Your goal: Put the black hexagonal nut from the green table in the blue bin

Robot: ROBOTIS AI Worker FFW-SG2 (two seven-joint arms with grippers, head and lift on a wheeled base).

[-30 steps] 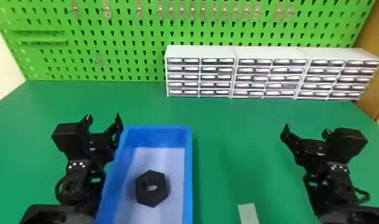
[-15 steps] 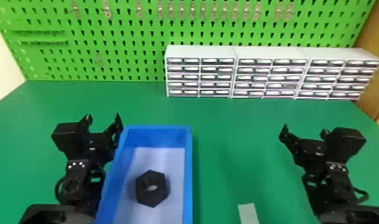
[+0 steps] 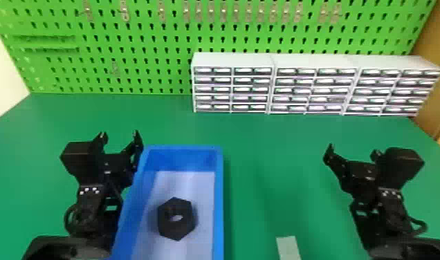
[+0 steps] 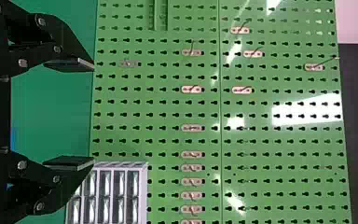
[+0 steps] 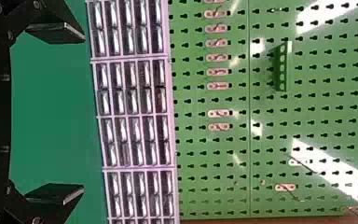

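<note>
two black robot arms: a left arm made of angular black segments (image 3: 91,207) and a matching right arm (image 3: 394,214). each has a boxy, smooth-faced black housing (image 3: 76,154) (image 3: 404,162) near its end, a cluster of small white dots (image 3: 88,190) (image 3: 390,193) on the segment below, a looping black cable (image 3: 66,217) (image 3: 424,227) and a broad, rounded, dark base section (image 3: 69,248) (image 3: 411,249).

the left two-fingered black gripper (image 3: 120,135) has tapered black links (image 4: 51,35) dotted with round silvery screw heads (image 4: 22,62), ending in flat black pads (image 4: 67,65). the right two-fingered black gripper (image 3: 353,150) has similar flat black pads with greyish edges.
</note>
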